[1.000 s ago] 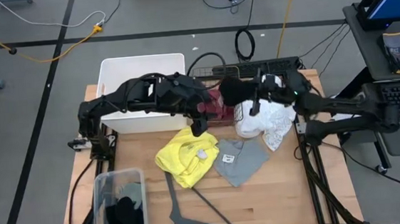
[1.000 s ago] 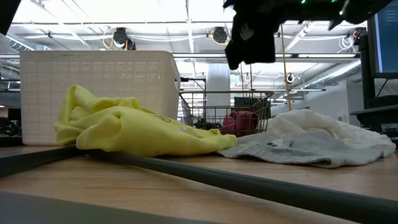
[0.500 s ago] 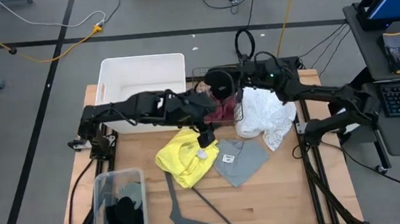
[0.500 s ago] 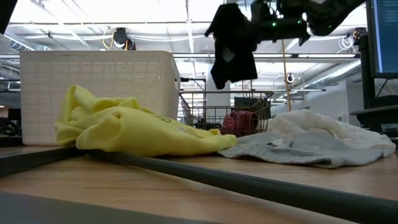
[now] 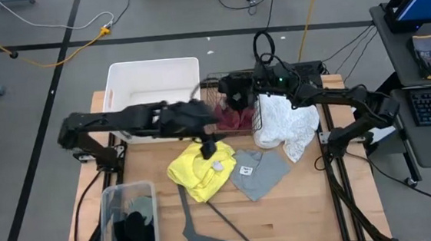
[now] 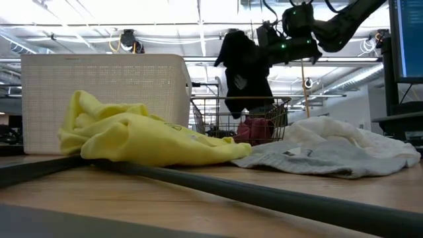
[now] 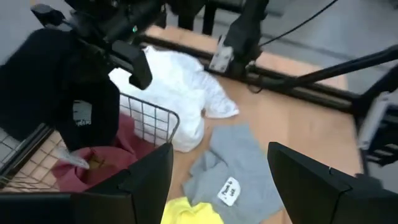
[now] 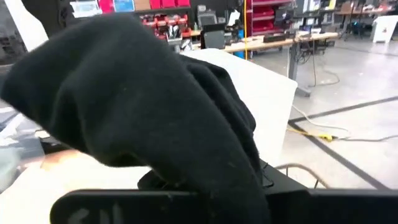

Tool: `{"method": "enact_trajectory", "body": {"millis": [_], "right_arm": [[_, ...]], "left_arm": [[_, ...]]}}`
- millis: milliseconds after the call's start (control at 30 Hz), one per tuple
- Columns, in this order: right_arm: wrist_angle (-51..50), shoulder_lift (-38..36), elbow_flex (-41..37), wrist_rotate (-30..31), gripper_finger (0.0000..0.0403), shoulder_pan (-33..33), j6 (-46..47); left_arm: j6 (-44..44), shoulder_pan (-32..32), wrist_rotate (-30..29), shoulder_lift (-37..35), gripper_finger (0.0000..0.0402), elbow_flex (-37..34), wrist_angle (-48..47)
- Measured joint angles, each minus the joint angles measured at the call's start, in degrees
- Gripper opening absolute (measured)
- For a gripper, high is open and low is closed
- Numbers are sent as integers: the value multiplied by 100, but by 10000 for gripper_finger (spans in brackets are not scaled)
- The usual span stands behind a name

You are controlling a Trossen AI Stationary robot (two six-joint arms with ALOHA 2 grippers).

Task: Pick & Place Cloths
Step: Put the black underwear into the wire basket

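My right gripper (image 6: 272,36) is shut on the black cloth (image 6: 244,73) above the wire basket (image 5: 255,116), where the maroon cloth (image 5: 235,120) lies. My left gripper (image 5: 207,146) hovers open over the yellow cloth (image 5: 198,170), touching nothing. In the left wrist view its fingers stand wide apart above the grey-blue cloth (image 7: 239,165). The large white cloth (image 5: 281,123) lies heaped at the basket's right. A clear bin (image 5: 109,213) at the near left holds dark and green fabric (image 5: 135,223). My right gripper holds the black cloth by a bunched upper part (image 6: 254,41), coming in level from the table's right. The cloth itself hides the fingertips in the right wrist view. It hangs slack below the gripper, and its lower end (image 6: 246,109) reaches below the basket's rim.
A white bin (image 5: 150,72) stands at the far left beside the basket. A thin grey hanger (image 5: 208,221) lies near the front edge. Cables and a power strip (image 5: 273,71) run behind the basket. Bare wood shows at the near right (image 5: 307,206).
My right gripper has carried the black cloth from above the white cloth toward the table's left and far edge, then down over the wire basket; the cloth now dips inside the rim. My left arm has drawn back leftward, its gripper shifting toward the near edge over the yellow cloth.
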Motion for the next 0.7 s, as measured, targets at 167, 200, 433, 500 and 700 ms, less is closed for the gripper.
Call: {"method": "enact_trajectory", "body": {"millis": [167, 200, 433, 500, 700], "right_arm": [[1, 158, 0, 7, 10, 0, 0], [-7, 194, 1, 5, 10, 0, 3], [-4, 597, 0, 20, 10, 0, 2], [-71, 687, 0, 20, 10, 2, 0], [-29, 1030, 0, 20, 11, 2, 1]], "left_arm": [[-14, -117, -11, -963, 267, -1372, 928], [-20, -156, -9, -1107, 267, -1585, 1138], [-301, -490, -339, -2238, 267, -2877, 1520], [-305, -598, -502, -2483, 267, -3122, 1810], [-307, -909, -859, -3059, 266, -3539, 1915]]}}
